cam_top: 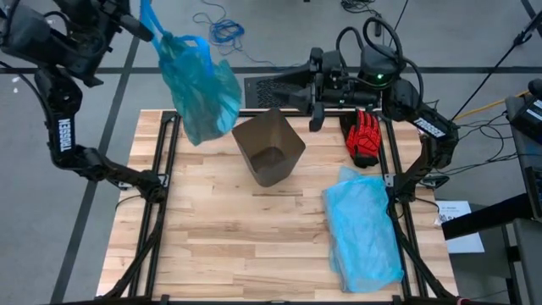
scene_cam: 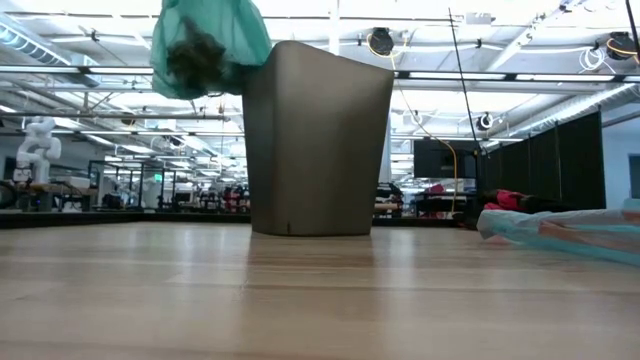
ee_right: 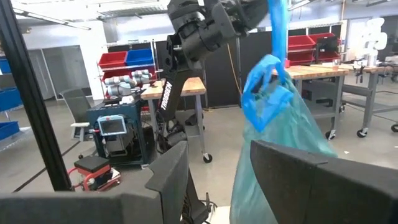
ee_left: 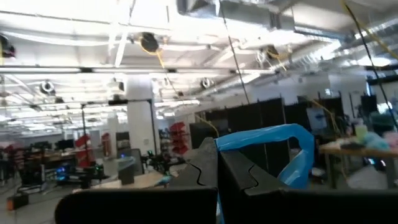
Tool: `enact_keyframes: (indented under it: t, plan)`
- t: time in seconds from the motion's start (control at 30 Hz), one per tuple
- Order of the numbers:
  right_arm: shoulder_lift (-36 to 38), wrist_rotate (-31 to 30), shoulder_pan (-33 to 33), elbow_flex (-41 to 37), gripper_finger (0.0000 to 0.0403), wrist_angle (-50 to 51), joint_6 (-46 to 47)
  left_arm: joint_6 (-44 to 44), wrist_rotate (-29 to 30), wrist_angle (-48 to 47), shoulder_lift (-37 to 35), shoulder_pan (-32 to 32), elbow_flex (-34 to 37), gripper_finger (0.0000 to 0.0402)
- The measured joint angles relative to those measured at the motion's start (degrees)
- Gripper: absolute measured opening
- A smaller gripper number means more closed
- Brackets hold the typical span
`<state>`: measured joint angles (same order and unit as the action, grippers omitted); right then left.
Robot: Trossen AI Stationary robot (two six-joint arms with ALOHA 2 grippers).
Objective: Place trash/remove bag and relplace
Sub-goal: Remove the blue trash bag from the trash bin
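The teal-green bag [cam_top: 201, 91] with blue handle loops hangs from my left gripper [cam_top: 147, 24], high over the table's far left corner. In the low view a dark lump of trash [scene_cam: 196, 55] shows through the bottom of the bag [scene_cam: 207, 42]. The brown bin [cam_top: 269, 146] stands upright on the table just right of the bag, with nothing lining it. My right gripper [cam_top: 269, 89] is held level beyond the table's far edge behind the bin. It is open, touches nothing and faces the bag [ee_right: 281, 124]. My left gripper [ee_left: 217, 155] is shut on one blue handle loop [ee_left: 249, 138] of the bag, pinched between its two fingers. The rest of the loop arches free beside the fingers. The bag hangs below the gripper, lifted clear of the table and the bin, its bottom bulging with the trash.
A red glove [cam_top: 366, 137] lies at the table's far right. A paler sky-blue plastic bag [cam_top: 364, 230] lies flat along the right side. The middle and near left of the wooden table [cam_top: 212, 237] are bare. Cables lie on the floor beyond the table.
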<state>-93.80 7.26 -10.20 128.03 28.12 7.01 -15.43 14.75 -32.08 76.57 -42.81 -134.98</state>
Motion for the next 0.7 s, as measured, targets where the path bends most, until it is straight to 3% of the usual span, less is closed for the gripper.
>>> enact_keyframes:
  t: [0.17, 0.47, 0.7]
  plan:
    - [0.0, 0.0, -1.1, 0.0, 0.0167, 0.0, 0.2, 0.4, -0.1, 1.2, -0.6, 0.0, 0.0, 0.0]
    - [0.0, 0.1, -2.6, 0.0, 0.0167, 0.0, 0.3, 9.1, -4.1, -10.8, 1.5, 0.0, 0.0, 0.0]
    - [0.0, 0.1, -3.0, 0.0, 0.0167, 0.1, 0.2, 12.4, -3.6, -12.7, 5.0, 0.1, 0.1, 0.0]
